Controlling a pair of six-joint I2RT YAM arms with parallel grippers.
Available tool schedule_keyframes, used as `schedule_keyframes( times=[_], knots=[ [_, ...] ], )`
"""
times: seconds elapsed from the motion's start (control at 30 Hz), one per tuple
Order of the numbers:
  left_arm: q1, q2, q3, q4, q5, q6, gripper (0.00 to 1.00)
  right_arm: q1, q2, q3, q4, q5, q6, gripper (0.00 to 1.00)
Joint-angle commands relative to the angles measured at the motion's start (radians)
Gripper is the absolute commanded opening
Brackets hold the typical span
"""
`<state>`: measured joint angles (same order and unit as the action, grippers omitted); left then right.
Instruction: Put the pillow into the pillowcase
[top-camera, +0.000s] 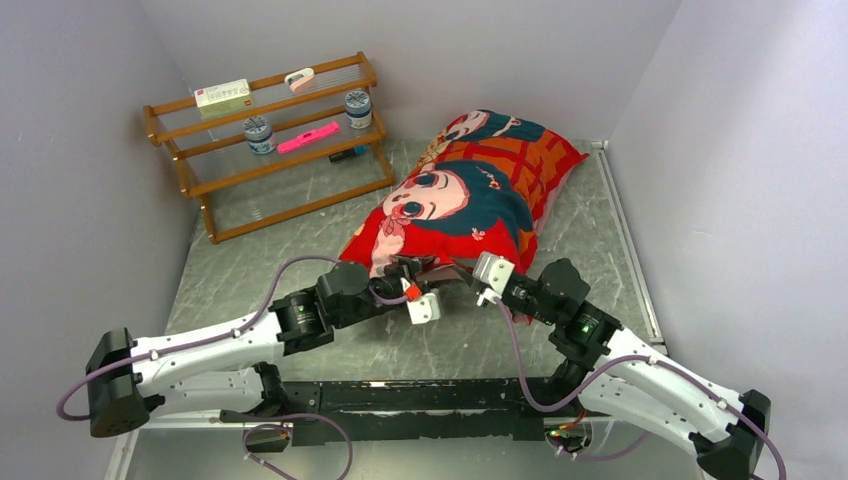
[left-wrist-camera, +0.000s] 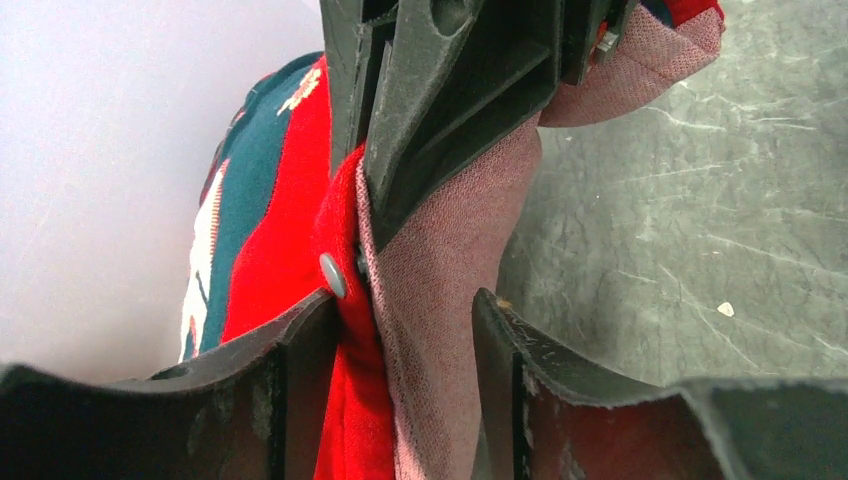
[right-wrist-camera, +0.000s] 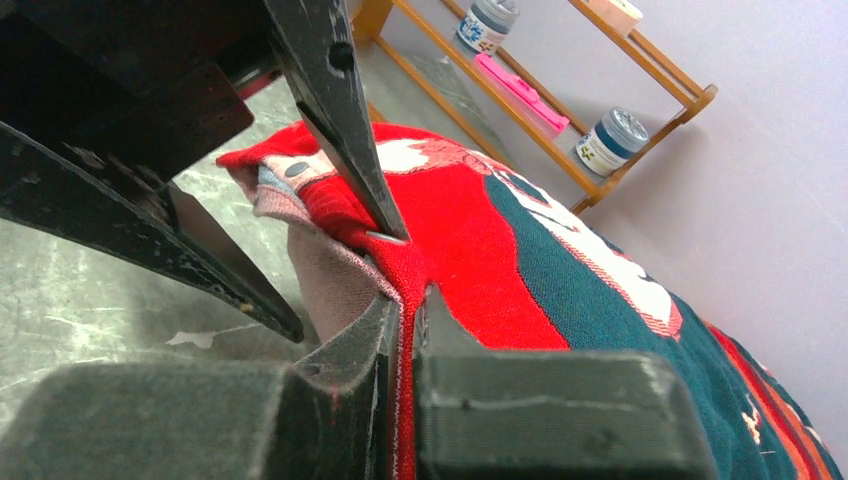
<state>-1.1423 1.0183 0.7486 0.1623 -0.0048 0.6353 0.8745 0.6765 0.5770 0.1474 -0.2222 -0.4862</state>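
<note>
Right fingers (right-wrist-camera: 540, 410) are clenched on the hem of the pillowcase (top-camera: 470, 190), pinching the red face and pink reverse together at its mouth. Left fingers (left-wrist-camera: 250, 400) stand released, straddling that hem just beside a metal snap (left-wrist-camera: 332, 274); red cloth brushes one pad and there is a gap at the other. Stuffed plump, the case lies on the bench (top-camera: 260, 270) from centre toward 1 o'clock, with its mouth at the 7 o'clock end. The pillow is out of sight, presumably all inside. What's left is probably drawing the mouth shut. To do that well, the left should close squarely on both layers near the snap. Then both arms should pull evenly toward 6 o'clock, gently, so the bundle doesn't slide.
</note>
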Motion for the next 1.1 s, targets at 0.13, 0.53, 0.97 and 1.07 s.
schedule_keyframes(
  times=[0.13, 0.53, 0.97, 1.07],
  knots=[
    [0.000, 0.037, 0.037, 0.083, 0.047, -0.012, 0.48, 0.005, -0.055, -0.006, 0.287, -0.055, 0.006, 0.00],
    [0.000, 0.045, 0.037, 0.132, 0.019, 0.004, 0.37, 0.004, -0.063, -0.045, 0.357, -0.106, -0.043, 0.00],
    [-0.001, 0.068, 0.008, 0.277, -0.044, 0.033, 0.27, 0.005, -0.062, -0.044, 0.349, -0.115, -0.039, 0.00],
    [0.000, 0.067, 0.008, 0.275, -0.061, 0.043, 0.33, 0.005, -0.059, -0.044, 0.351, -0.116, -0.038, 0.00]
  ],
)
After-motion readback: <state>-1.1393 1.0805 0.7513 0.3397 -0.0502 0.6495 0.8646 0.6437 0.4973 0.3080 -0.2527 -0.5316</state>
